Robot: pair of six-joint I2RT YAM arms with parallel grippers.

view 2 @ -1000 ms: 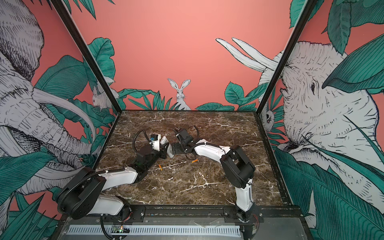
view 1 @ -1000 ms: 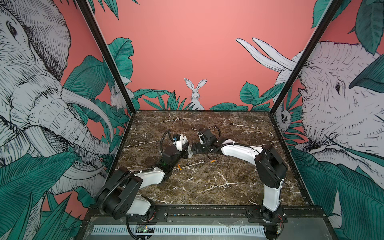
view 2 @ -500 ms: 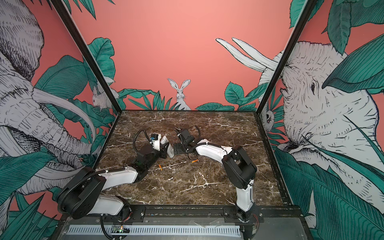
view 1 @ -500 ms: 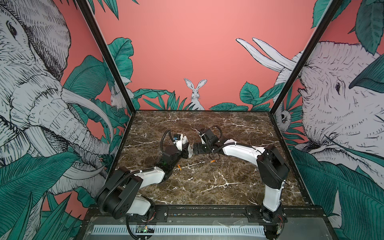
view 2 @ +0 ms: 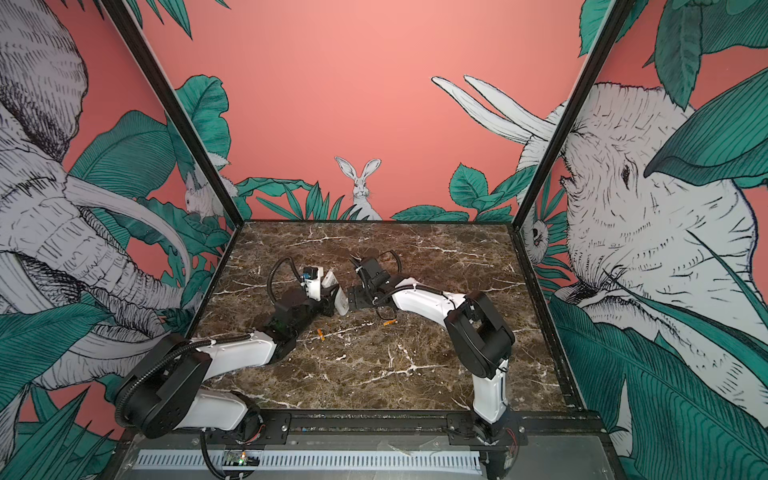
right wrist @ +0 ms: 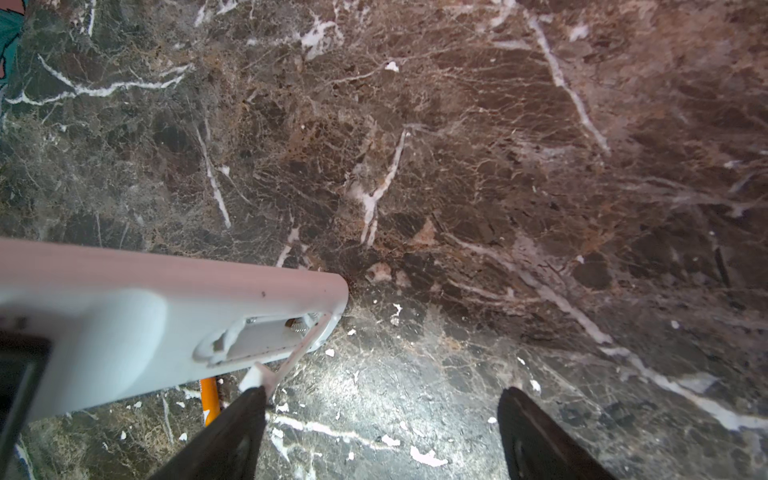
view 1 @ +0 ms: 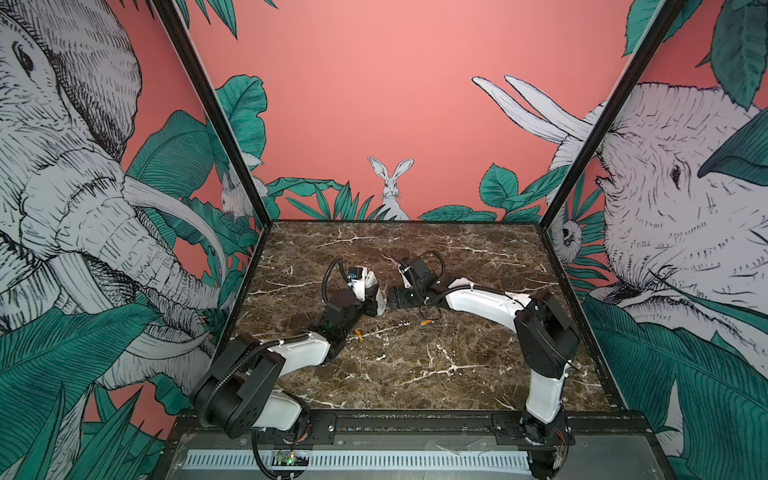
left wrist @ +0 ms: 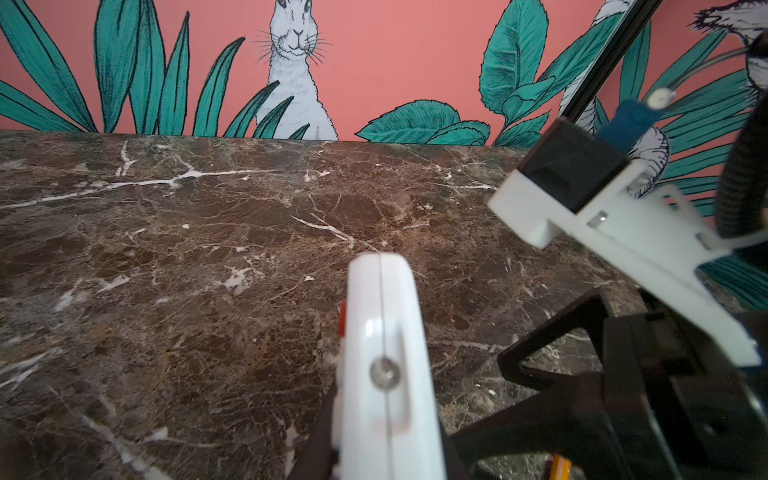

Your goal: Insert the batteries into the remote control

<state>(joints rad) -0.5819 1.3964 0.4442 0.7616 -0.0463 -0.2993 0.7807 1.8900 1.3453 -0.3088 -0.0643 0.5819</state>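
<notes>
Clamped in left gripper (view 1: 372, 306): remote control (view 1: 379, 299), tilted, battery end low. Right gripper (right wrist: 380, 395) spread wide, one fingertip (right wrist: 249, 399) touching lifted cover (right wrist: 297, 353). Battery (view 1: 358, 335) behind left gripper; second battery (view 1: 426, 322) behind right gripper. Open surface (view 1: 415, 374) ahead, far edge well apart.

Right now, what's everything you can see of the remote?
The remote control is a slim white plastic bar: side seam, clear emitter on one end face, red button beside it. The left gripper holds it tilted. On its plain back the battery bay shows a spring, no cells; the thin cover hangs ajar, one finger of the open right gripper at its tab.
</notes>
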